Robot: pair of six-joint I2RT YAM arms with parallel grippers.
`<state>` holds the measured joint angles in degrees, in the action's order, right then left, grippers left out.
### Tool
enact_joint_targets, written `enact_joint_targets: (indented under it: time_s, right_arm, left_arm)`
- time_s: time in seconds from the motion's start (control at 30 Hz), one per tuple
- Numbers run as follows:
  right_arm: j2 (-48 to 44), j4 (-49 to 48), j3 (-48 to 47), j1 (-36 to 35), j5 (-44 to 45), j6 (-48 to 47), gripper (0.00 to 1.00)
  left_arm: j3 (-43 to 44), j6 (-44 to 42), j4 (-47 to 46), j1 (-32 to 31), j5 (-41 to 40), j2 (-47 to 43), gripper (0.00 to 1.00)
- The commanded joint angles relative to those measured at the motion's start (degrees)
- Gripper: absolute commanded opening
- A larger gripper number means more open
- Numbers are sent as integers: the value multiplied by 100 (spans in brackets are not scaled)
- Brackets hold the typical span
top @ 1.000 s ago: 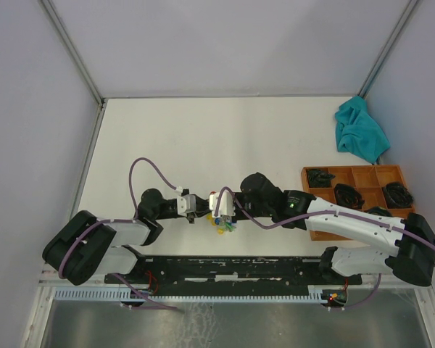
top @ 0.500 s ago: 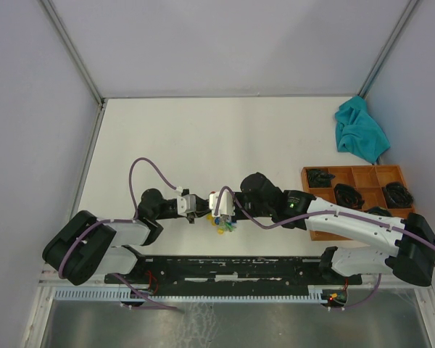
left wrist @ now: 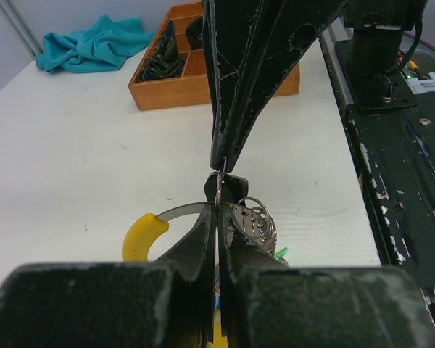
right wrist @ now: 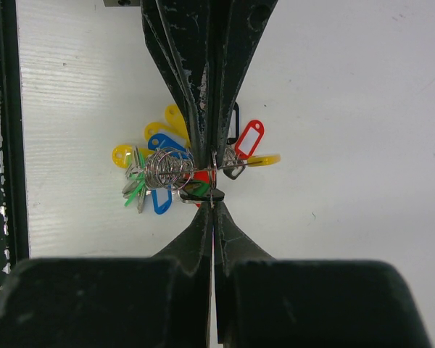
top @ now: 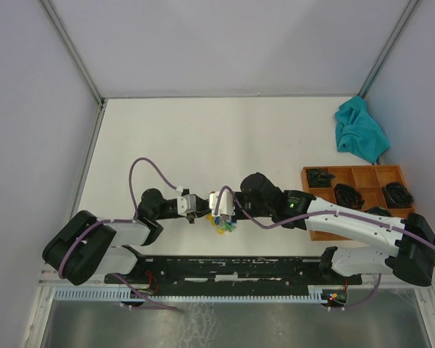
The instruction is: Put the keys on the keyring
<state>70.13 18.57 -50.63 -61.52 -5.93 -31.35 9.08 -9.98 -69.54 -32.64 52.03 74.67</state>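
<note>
The keyring (right wrist: 175,169) hangs low over the white table just ahead of the arm bases: a silvery ring with a yellow sleeve (left wrist: 143,235), a coil of small rings, and red, yellow, blue and green tags. My left gripper (left wrist: 217,210) is shut on the ring's wire. My right gripper (right wrist: 212,206) faces it tip to tip, shut on a thin small ring that carries a dark key (right wrist: 201,193). In the top view the left gripper (top: 198,211) and the right gripper (top: 216,211) almost touch above the bunch (top: 223,226). I cannot pick out a green-headed key among the green bits.
A wooden compartment tray (top: 348,169) holding dark coiled items stands at the right, partly under the right arm. A teal cloth (top: 360,132) lies behind it by the right wall. A black rail (top: 225,264) runs along the near edge.
</note>
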Motion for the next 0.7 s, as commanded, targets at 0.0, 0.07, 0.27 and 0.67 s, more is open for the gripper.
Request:
enact_joint_targets:
  time_s: [0.0,0.07,0.27,0.67]
  right_arm:
    - [-52,-168,-170,-46,30,59,1]
    - [-36,-169,-182,-50,-1,66,1]
    - [-4,-177,-216,-48,-45,64,1]
    - [-6,-231,-212,-45,-29,90,1]
  left_arm:
    - [190,156,-272,-34,2,-65,3]
    - [199,154,-275,-32,0,-50,3]
    - [208,163,-282,-40,38,-32,3]
    - [226,135,-224,-49,76,-30,3]
